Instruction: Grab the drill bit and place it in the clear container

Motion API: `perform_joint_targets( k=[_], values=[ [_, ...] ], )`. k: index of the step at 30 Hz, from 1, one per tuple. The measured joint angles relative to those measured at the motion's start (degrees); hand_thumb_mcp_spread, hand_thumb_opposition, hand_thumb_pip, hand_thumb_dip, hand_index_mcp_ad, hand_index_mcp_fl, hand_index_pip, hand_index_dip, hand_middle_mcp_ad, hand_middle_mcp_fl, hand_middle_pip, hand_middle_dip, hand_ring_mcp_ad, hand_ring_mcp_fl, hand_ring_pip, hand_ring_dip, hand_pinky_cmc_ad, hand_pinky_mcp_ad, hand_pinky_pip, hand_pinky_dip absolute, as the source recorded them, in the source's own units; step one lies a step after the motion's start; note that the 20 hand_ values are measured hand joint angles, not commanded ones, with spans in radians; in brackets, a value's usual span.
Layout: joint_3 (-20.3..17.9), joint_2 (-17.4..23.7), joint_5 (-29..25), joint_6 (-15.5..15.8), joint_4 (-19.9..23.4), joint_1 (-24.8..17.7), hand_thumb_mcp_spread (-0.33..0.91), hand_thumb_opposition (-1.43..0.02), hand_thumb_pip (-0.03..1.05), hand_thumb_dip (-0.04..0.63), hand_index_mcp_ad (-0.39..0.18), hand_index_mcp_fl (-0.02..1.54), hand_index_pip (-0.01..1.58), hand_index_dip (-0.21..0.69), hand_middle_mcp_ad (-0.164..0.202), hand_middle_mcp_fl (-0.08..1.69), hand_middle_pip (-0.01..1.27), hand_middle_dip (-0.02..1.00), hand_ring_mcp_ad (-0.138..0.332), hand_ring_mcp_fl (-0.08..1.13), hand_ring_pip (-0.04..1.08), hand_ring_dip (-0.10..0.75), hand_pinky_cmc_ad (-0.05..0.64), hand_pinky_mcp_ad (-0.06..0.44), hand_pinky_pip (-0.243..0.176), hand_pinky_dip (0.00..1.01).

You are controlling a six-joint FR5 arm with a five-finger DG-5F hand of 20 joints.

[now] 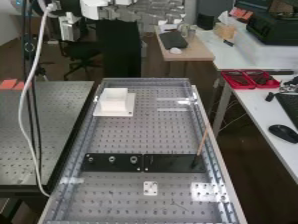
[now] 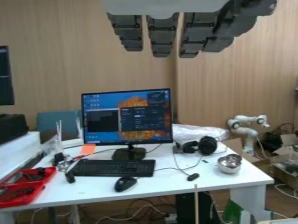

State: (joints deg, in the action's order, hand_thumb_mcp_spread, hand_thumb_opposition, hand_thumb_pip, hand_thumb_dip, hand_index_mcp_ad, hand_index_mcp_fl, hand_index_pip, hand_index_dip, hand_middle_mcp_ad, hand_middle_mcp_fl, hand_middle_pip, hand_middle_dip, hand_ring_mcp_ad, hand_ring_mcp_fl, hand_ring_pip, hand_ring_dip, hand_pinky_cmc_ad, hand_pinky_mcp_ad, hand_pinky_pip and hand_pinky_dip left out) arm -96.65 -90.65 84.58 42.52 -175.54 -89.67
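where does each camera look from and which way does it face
Wrist view: mounted at the wrist, facing roughly level across a white desk; the robot hand hangs in, fingers straight.
High view: fixed above the near end of the bench, looking down along it at a slant; white arm parts and the robot hand near the top edge.
Shared: desk, black mouse, keyboard, red trays.

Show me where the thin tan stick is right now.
In the high view, the thin tan stick rises from the right end of the black strip, close to the bench's rail on the view's right.
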Motion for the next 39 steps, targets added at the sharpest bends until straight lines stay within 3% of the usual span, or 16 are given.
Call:
perform_joint_targets(
  k=[5, 7, 12, 16, 17, 20, 26, 31, 39],
  values=[
    [-1.8, -1.1, -1.7, -0.4, 2.1, 0.4, 0.01, -0.01, 0.02, 0.000, 0.000, 0.00, 0.01, 0.019, 0.061, 0.00, 0.01, 0.02, 0.087, 0.01, 0.01, 0.012, 0.000, 0.017, -0.012, 0.02],
    [-2.2, -1.6, -1.6, -1.2, 2.6, 0.7, 0.08, -0.18, 0.13, 0.007, 0.051, 0.01, 0.02, 0.019, 0.059, -0.01, 0.06, 0.03, 0.091, 0.01, 0.01, 0.007, -0.003, 0.016, -0.012, 0.03],
    [-2.8, -2.3, -1.8, -2.2, 3.7, 1.1, 0.12, -0.53, 0.15, 0.007, 0.063, 0.04, 0.06, 0.019, 0.063, 0.00, 0.12, 0.03, 0.148, 0.04, 0.07, -0.019, 0.080, 0.084, -0.026, 0.09],
    [-3.1, -2.7, -1.8, -2.5, 4.4, 1.5, 0.12, -0.68, 0.16, 0.007, 0.098, 0.04, 0.07, 0.019, 0.108, 0.00, 0.14, 0.02, 0.216, 0.08, 0.07, -0.023, 0.133, 0.152, -0.061, 0.11],
    [-3.3, -2.8, -0.9, -2.6, 4.6, 1.6, 0.12, -0.71, 0.16, 0.007, 0.103, 0.04, 0.09, 0.019, 0.105, -0.01, 0.14, 0.02, 0.220, 0.08, 0.08, -0.023, 0.143, 0.166, -0.061, 0.12],
    [-3.7, -3.2, -0.8, -3.3, 5.2, 1.8, 0.12, -0.74, 0.16, 0.007, 0.108, 0.04, 0.09, 0.019, 0.106, 0.02, 0.15, 0.02, 0.230, 0.09, 0.10, -0.023, 0.155, 0.188, -0.063, 0.14],
    [-4.4, -3.9, -3.7, -4.3, 6.1, 2.1, 0.12, -0.79, 0.17, 0.007, 0.140, 0.06, 0.09, 0.019, 0.155, 0.02, 0.16, 0.02, 0.246, 0.11, 0.09, -0.023, 0.164, 0.202, -0.075, 0.14],
    [-5.1, -4.7, -0.8, -4.8, 6.8, 2.7, 0.12, -0.81, 0.17, 0.007, 0.140, 0.05, 0.09, 0.019, 0.155, 0.03, 0.17, 0.02, 0.246, 0.11, 0.09, -0.023, 0.176, 0.199, -0.075, 0.15],
    [-6.2, -6.5, -2.9, -6.0, 7.6, 3.2, 0.12, -0.80, 0.20, 0.005, 0.148, 0.05, 0.09, 0.019, 0.154, 0.03, 0.17, 0.02, 0.260, 0.12, 0.09, -0.023, 0.176, 0.216, -0.077, 0.15]
  ],
)
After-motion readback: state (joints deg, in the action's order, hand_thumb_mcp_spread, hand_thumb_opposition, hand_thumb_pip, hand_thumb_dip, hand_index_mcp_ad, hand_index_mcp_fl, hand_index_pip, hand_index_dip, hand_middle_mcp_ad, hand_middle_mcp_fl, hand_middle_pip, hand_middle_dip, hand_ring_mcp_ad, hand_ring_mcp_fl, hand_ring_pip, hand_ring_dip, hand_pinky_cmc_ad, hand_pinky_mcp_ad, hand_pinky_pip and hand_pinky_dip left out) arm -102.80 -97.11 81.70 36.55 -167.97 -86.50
